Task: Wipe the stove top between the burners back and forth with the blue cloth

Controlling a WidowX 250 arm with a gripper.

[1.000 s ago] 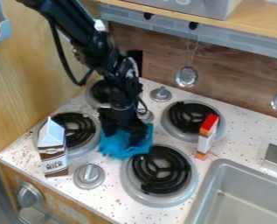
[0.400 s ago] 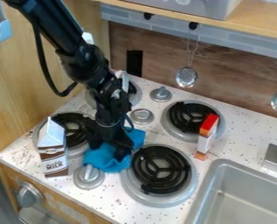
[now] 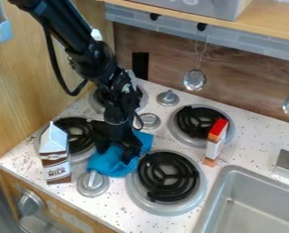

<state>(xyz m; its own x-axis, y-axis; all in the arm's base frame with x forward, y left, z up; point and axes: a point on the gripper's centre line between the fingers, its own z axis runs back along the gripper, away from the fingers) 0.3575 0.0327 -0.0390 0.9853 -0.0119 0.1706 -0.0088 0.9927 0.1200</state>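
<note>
Twice over, check the hold of the end effector (image 3: 118,152) on the blue cloth (image 3: 113,167): hanging down right into the fabric, but cannot tell whether open, closed or gripping it. Best to stay low and level, with only light downward pressure, so as not to bunch the folds or scrape the bench (image 3: 121,200). Go slowly near the front knob (image 3: 93,183), right at the cloth's lower edge and easy to snag or turn. Watch the raised coils of the front burner (image 3: 169,176) on the other side, liable to catch a loose corner. Allow room also for the milk carton (image 3: 55,157), upright and probably light enough to topple from a brush of the arm.

As for the cloth: bright blue, soft-looking, rumpled rather than folded, lying between the front knob, the front burner and the left burner (image 3: 76,135). Wide and rounded toward the front, with another part stretching back toward the rear knob (image 3: 148,121). Partly hidden beneath the black end effector, so hard to judge the full outline.
</note>
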